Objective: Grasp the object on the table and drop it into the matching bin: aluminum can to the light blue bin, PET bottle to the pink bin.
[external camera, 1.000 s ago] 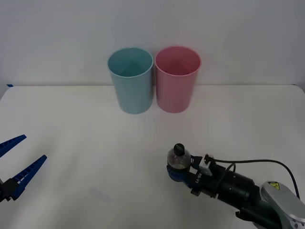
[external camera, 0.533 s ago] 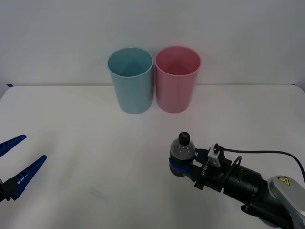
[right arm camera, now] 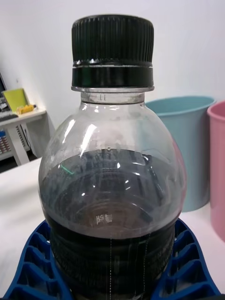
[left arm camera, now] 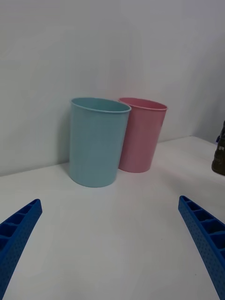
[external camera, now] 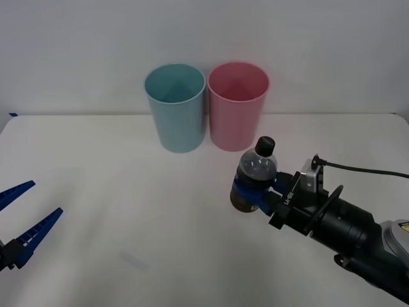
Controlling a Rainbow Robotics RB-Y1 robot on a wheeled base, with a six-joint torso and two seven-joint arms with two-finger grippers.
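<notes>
Right gripper [external camera: 250, 192] clamped on the PET bottle [external camera: 255, 174], holding it upright above the table [external camera: 128, 192], near the pink bin [external camera: 237, 105]. Black cap on top, blue fingers [right arm camera: 28, 262] wrapped around the dark lower band. Light blue bin [external camera: 176, 107] stands just beside pink. Left gripper [external camera: 22, 220] parked at the table's left edge, fingers apart.

Bright, even light — soft faint shadows on the table [external camera: 96, 192], small glints on the PET bottle [right arm camera: 112, 159].

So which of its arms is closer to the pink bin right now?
The right one. The right gripper holds the bottle up just in front of the pink bin. The left gripper waits open far off at the table's left edge.
</notes>
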